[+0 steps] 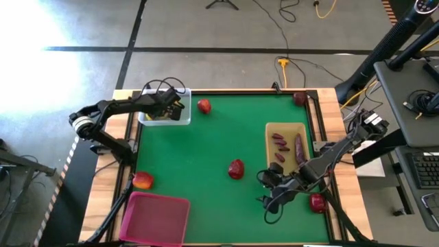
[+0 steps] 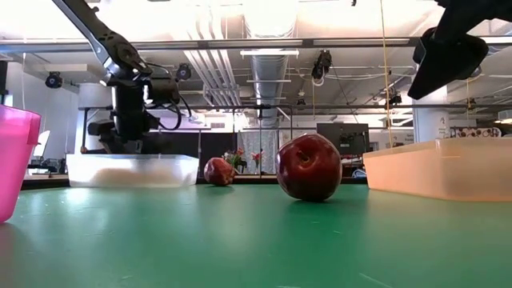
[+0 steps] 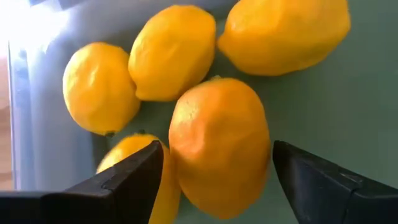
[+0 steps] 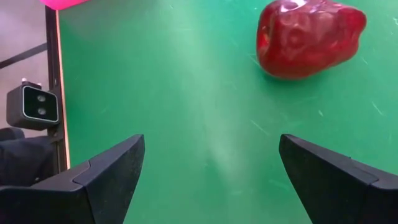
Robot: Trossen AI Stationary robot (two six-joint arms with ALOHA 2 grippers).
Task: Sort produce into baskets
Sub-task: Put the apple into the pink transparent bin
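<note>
Lemon between spread fingers of left gripper, down in clear bin. Right gripper spread wide, empty, hovering near red fruit.

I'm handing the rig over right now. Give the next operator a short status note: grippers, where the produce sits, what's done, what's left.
Left gripper: over the clear plastic bin, fingers open around a yellow lemon lying with four others.
Right gripper: open, empty, above the green mat beside the dark red fruit at mid-table.
Done: lemons in the clear bin; dark purple pieces in the tan tray.
Left: five red fruits loose on the table; the magenta-pink bin looks empty.
</note>
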